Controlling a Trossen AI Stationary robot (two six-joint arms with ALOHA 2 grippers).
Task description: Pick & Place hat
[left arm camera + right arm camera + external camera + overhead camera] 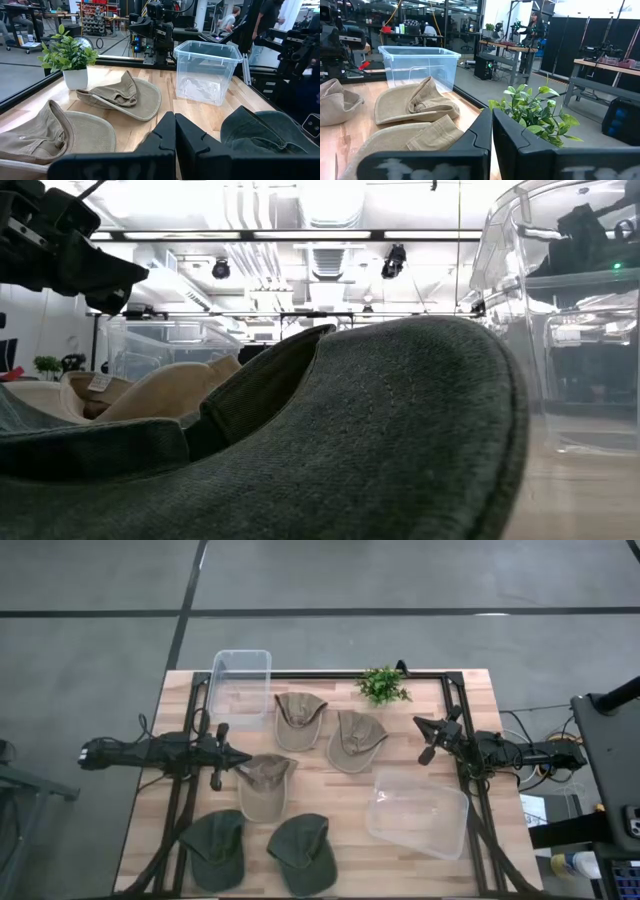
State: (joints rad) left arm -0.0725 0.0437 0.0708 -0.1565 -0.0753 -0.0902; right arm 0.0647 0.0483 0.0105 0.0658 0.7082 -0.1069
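Note:
Three tan hats lie on the wooden table: one at the far middle [298, 720], one right of it [355, 740], one nearer [265, 788]. Two dark green hats [215, 848] [303, 852] lie by the near edge; one fills the low view [400, 440]. My left gripper [240, 762] [175, 132] is shut and empty, raised beside the nearer tan hat's left edge. My right gripper [420, 726] [491, 127] is shut and empty, just right of the right tan hat [415, 107].
A clear bin [241, 685] stands at the far left and another [418, 812] at the near right. A small potted plant [382, 686] stands at the far edge, close to my right gripper. Bare wood shows between the hats and the right bin.

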